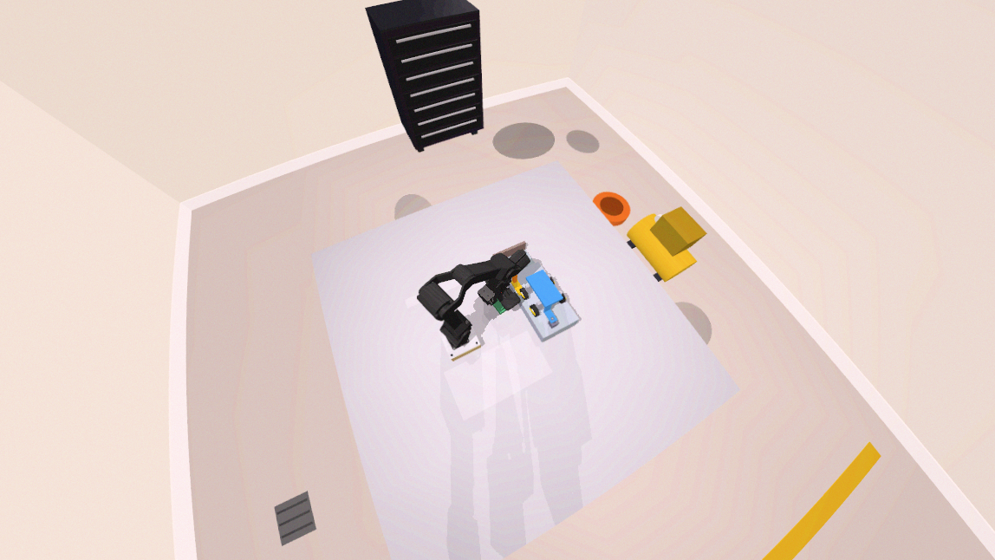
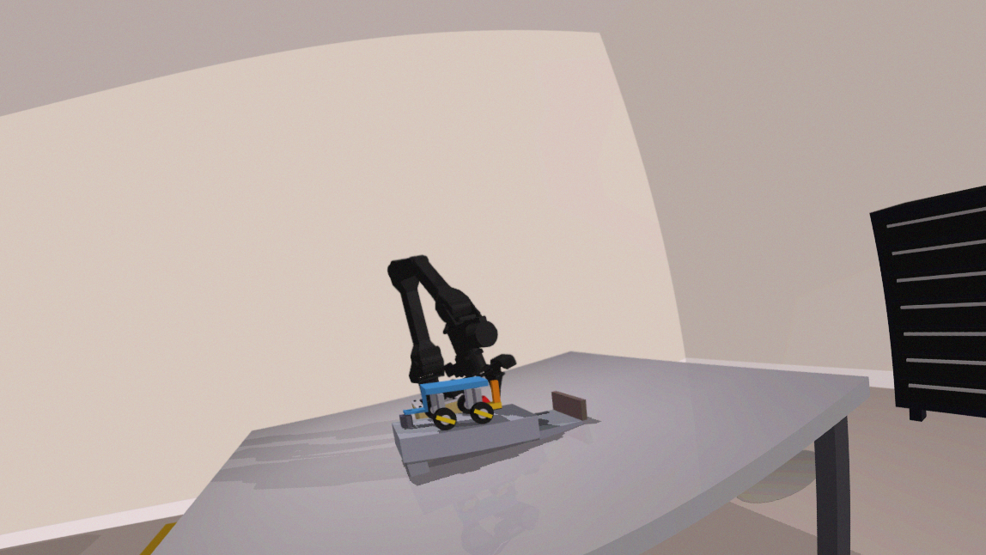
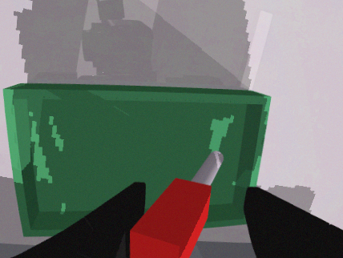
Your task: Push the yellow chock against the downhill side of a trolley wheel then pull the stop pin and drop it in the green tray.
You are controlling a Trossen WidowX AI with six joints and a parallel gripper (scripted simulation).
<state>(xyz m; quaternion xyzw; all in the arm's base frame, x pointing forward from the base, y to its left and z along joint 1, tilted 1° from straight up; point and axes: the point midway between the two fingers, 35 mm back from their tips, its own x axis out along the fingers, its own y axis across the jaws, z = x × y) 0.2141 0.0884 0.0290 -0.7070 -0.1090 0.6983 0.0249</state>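
In the wrist view my gripper is open over the green tray. The red-headed stop pin lies tilted between the parted fingers, with a gap on each side of it. Its grey shaft points down into the tray; whether the tip touches the tray floor I cannot tell. The blue trolley stands on the grey ramp. The chock, with its orange handle, stands at a wheel on the downhill side; contact is too small to confirm.
The ramp and trolley are right beside the tray and my gripper. A brown upright plate stands beyond the ramp's low end. My arm base is on the other side of the tray. A black drawer cabinet stands off the table.
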